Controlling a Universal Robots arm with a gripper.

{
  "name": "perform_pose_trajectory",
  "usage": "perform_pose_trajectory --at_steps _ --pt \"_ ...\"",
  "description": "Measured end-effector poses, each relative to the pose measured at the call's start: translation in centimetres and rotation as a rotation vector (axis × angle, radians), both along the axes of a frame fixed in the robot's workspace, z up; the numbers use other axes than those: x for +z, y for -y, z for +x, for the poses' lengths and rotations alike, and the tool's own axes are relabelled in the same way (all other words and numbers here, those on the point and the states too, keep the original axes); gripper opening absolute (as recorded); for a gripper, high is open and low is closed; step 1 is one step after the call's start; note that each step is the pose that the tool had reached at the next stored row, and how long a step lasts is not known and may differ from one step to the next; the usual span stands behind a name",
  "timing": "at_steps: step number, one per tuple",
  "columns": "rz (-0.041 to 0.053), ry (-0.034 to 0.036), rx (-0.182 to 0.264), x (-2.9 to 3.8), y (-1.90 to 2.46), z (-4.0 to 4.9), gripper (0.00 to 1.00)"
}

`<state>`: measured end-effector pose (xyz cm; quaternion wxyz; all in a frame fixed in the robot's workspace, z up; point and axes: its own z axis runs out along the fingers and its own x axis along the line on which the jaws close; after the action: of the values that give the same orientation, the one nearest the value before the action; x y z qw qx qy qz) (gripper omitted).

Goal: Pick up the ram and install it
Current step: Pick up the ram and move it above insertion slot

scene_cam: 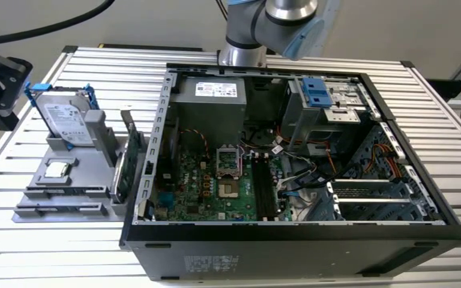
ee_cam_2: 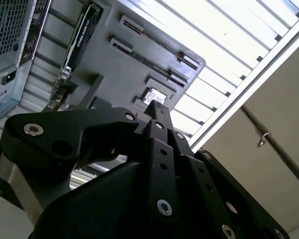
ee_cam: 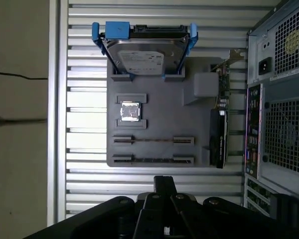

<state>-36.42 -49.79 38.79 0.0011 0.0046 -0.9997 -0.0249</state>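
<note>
A black gripper (ee_cam: 164, 181) near the grey plastic tray (ee_cam: 159, 99).
The thin dark ram stick (ee_cam: 153, 141) sits edge-on there; gripper closed.

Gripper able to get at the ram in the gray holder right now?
Probably yes. In the first wrist view the gripper points at the gray holder, and the ram stands on edge in its slot with nothing over it; the card and hard drive stand apart from it.
</note>
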Motion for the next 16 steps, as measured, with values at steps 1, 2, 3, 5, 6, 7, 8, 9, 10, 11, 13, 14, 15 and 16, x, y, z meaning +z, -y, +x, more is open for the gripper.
perform_pose_trajectory --at_steps 1,2,3,5,6,7,8,9,10,11,13,14,15,16 --pt "0.0001 0.0001 0.006 -0.01 0.00 0.00 0.00" --pt "0.0002 0.0002 0.012 -0.01 0.00 0.01 0.00" --pt "0.0001 0.0001 0.018 -0.01 0.00 0.00 0.00" --pt "0.0002 0.0002 0.029 -0.01 0.00 0.00 0.00" --pt "0.0002 0.0002 0.034 -0.01 0.00 0.00 0.00" --pt "0.0001 0.0001 0.040 -0.01 0.00 0.00 0.00" --pt "0.0001 0.0001 0.046 -0.01 0.00 0.00 0.00" --pt "0.0001 0.0002 0.054 -0.01 0.00 0.00 0.00" --pt "0.0002 0.0002 0.062 -0.01 0.00 0.00 0.00" --pt "0.0001 0.0001 0.070 0.00 0.00 0.01 0.00" --pt "0.0000 0.0001 0.086 0.00 0.00 0.00 0.00" --pt "0.0001 0.0001 0.092 -0.01 0.00 0.00 0.00" --pt "0.0001 0.0001 0.097 -0.01 0.00 0.00 0.00" --pt "0.0001 0.0001 0.102 -0.01 0.00 0.00 0.00"
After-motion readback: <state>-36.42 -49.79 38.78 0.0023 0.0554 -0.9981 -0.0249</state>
